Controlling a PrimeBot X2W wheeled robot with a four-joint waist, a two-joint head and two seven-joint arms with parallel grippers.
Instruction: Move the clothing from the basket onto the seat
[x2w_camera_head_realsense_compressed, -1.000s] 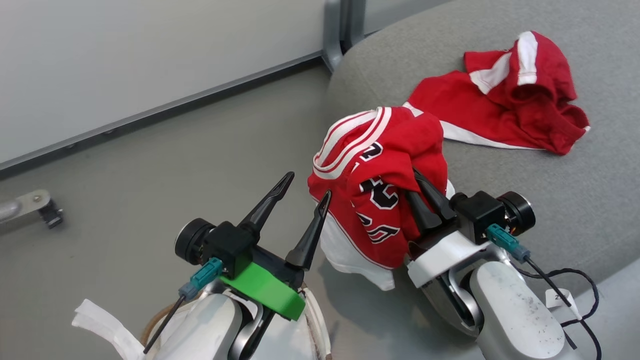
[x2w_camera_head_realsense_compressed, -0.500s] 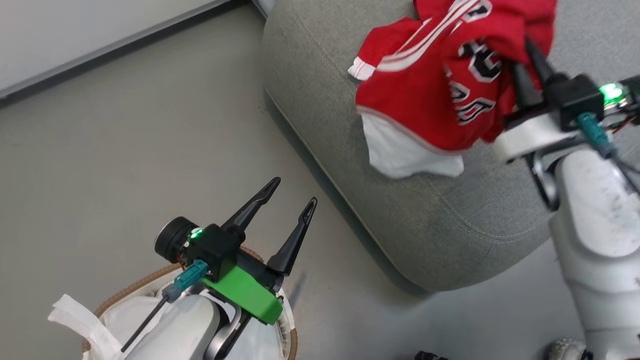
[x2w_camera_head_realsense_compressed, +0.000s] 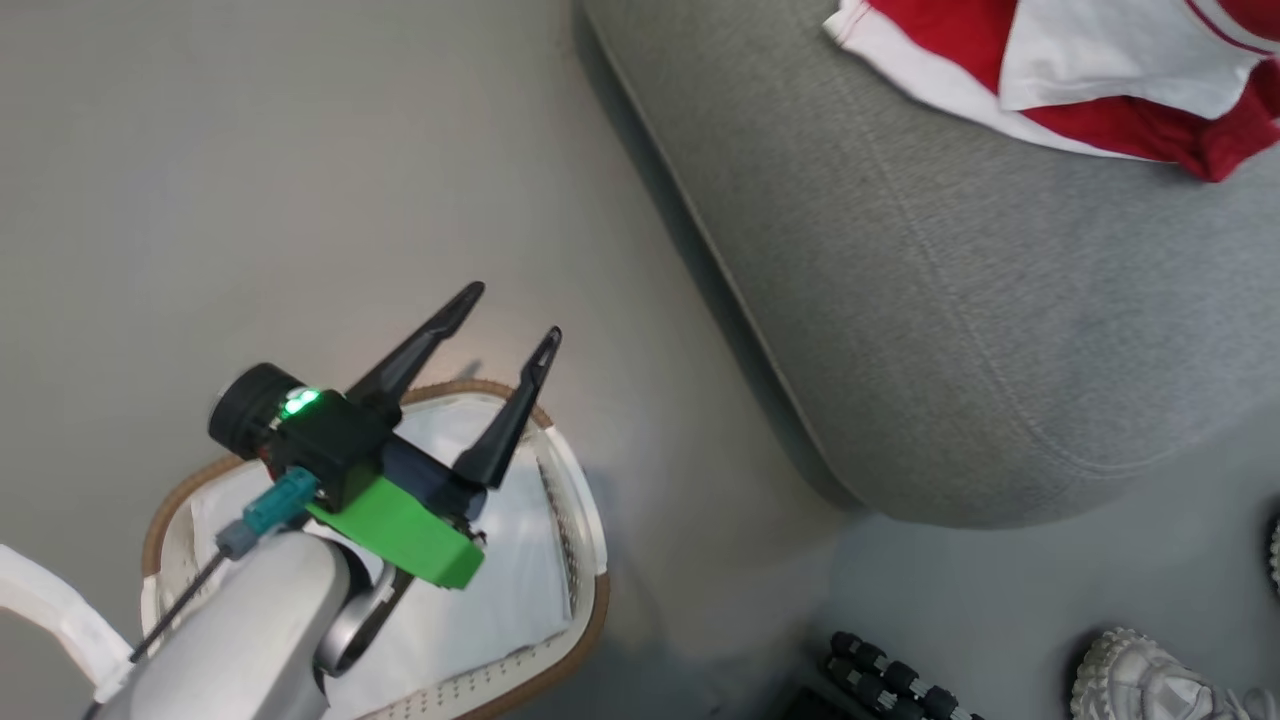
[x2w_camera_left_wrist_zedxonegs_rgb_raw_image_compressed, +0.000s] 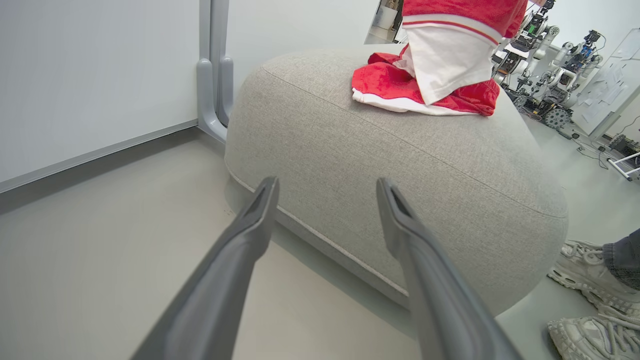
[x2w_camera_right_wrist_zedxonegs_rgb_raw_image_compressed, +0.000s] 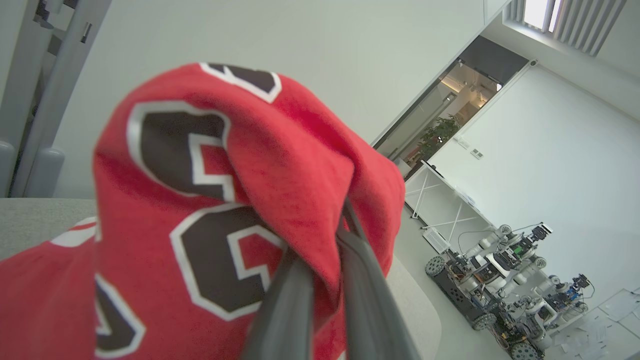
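Red jersey (x2w_camera_right_wrist_zedxonegs_rgb_raw_image_compressed: 225, 165) in the right end effector (x2w_camera_right_wrist_zedxonegs_rgb_raw_image_compressed: 325, 235), above the seat (x2w_camera_right_wrist_zedxonegs_rgb_raw_image_compressed: 30, 220)

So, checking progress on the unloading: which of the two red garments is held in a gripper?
The numbered jersey, pinched in the shut right gripper; the white-trimmed shorts lie loose on the grey seat.

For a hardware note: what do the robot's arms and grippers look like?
Left gripper: two long, tapered black fingers on a black block with a green light, green bracket, teal plug with black cable, pale grey forearm. Right gripper: same dark fingers.
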